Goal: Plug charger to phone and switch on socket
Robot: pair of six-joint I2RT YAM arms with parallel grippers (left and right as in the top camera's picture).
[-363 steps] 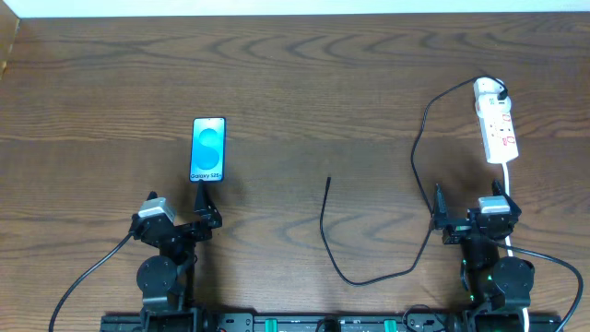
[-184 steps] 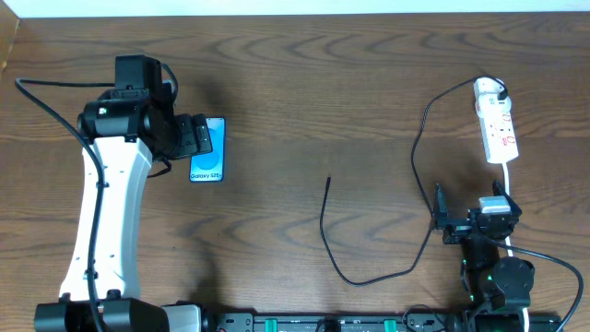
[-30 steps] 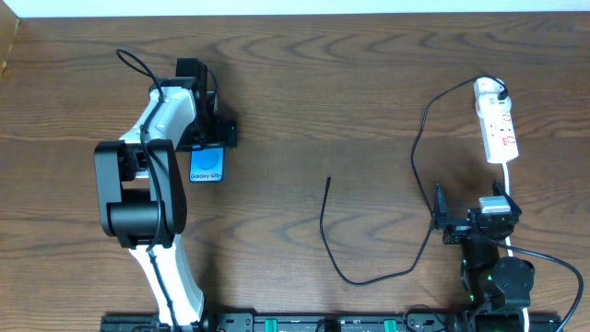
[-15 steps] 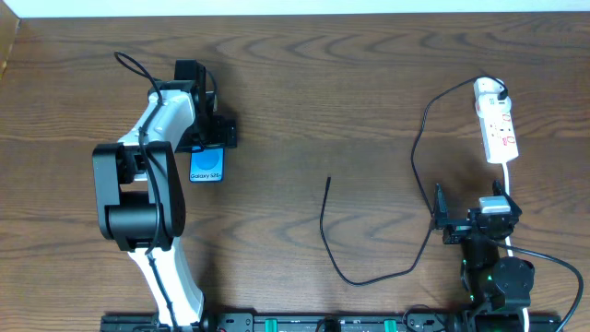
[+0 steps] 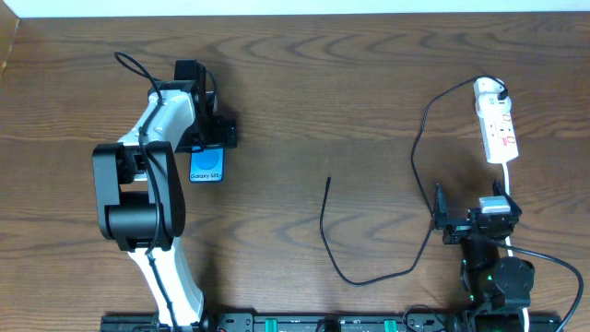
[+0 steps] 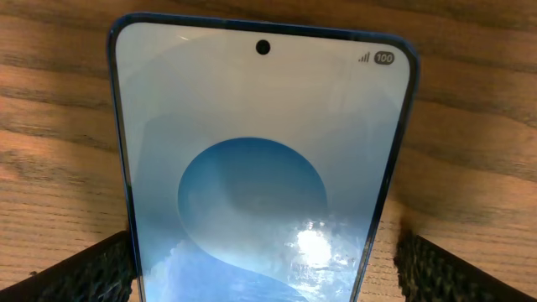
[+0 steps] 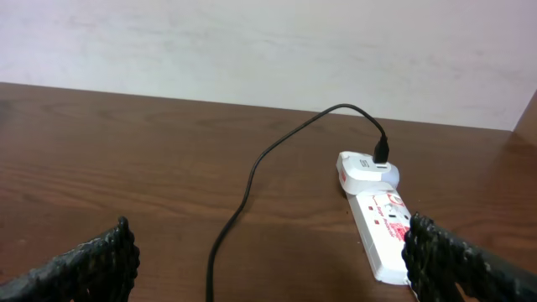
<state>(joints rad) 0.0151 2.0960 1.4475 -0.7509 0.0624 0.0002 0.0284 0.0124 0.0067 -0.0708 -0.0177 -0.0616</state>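
Note:
The phone lies flat on the table at the left, blue screen up; its far end is hidden under my left gripper. In the left wrist view the phone fills the frame, and my left gripper is open with a finger on each side of it. The charger cable runs from its loose tip in a loop to the plug seated in the socket strip. My right gripper is open and empty, below the strip. The right wrist view shows the strip and cable ahead of the right gripper.
The strip's white cord runs down past my right gripper. A pale wall stands behind the table's far edge. The left arm stretches up the left side of the table.
My left arm rose from its rest, reached out and turned over the phone's far end. In the last half second nothing has moved. The right arm has stayed still.

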